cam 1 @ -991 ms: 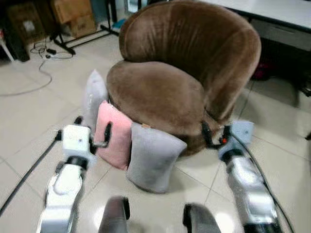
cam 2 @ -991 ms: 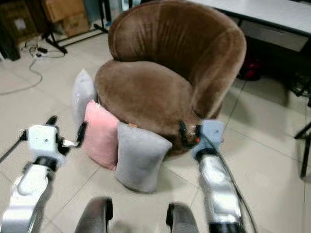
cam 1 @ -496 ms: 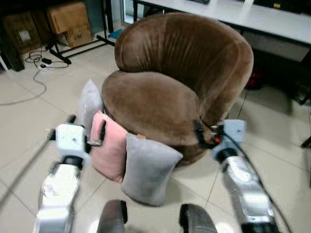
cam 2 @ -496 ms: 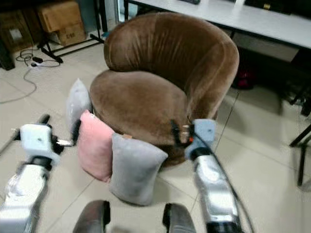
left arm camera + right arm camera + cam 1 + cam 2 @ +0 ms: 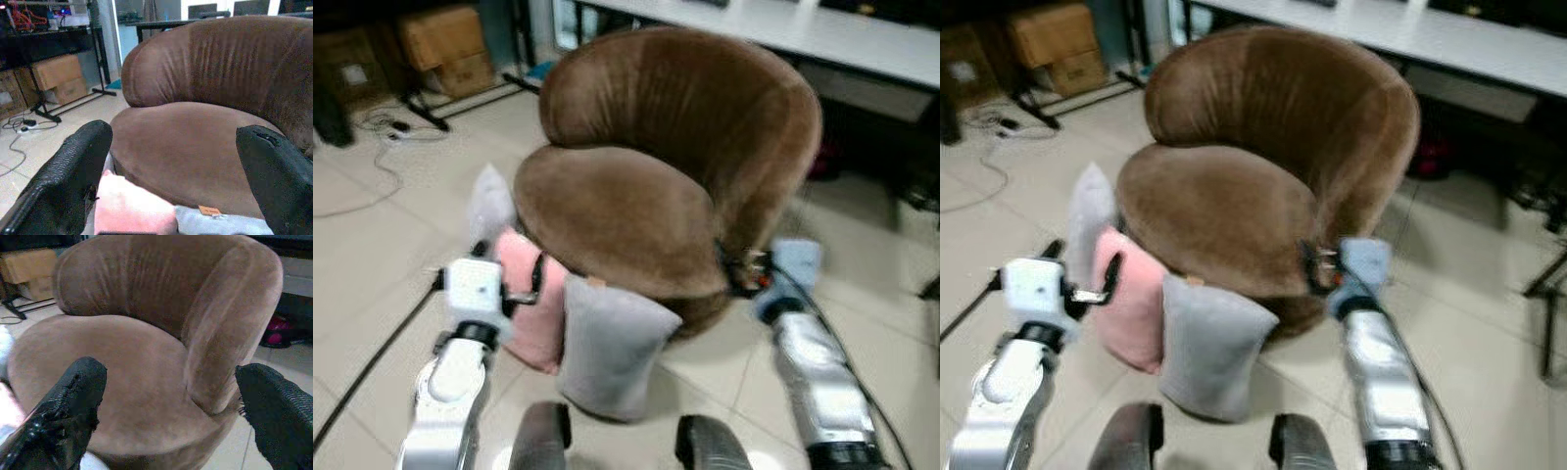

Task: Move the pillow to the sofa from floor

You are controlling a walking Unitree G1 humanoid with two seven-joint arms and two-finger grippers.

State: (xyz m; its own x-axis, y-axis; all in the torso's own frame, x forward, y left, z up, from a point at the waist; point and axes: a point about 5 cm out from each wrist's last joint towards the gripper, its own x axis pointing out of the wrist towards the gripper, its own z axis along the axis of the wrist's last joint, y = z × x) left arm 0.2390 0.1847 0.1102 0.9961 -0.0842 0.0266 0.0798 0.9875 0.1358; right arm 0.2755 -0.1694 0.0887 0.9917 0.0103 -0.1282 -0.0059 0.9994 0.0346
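1. Pillows, three, on the tiled floor (image 5: pixel 372 255), leaned in a row against the front base of the brown velvet armchair (image 5: pixel 675 157). A grey pillow (image 5: pixel 612 345) is set nearest the robot, a pink pillow (image 5: pixel 530 308) just beside it, and a pale grey pillow (image 5: pixel 489 204) at the far end. None has been lifted; the seat is unoccupied.

2. Left gripper (image 5: pixel 507 279): held above the pink pillow, fingers spread wide and grasping nothing. In the left wrist view both pads are seen well apart over the pink and grey pillow tops.

3. Right gripper (image 5: pixel 736 266): held at the armchair's front edge, beyond the grey pillow. In the right wrist view its fingers (image 5: pixel 63 401) are seen released and wide, with only the seat between them.

4. Hazard, wrong or double pick: the pillows touch, so two corners may be pinched together, or a neighbour dragged over.

5. Hazard, weak hold: soft stuffing may be compressed and slipped from a thin pinch, and the pillow dropped short of the seat.

6. Hazard, collision: the right gripper is close to the upholstery and may be pressed into it if lowered.

7. Hazard, cable: a black cable (image 5: pixel 367 367) runs from the left gripper through the air beside the left arm and may be snagged.
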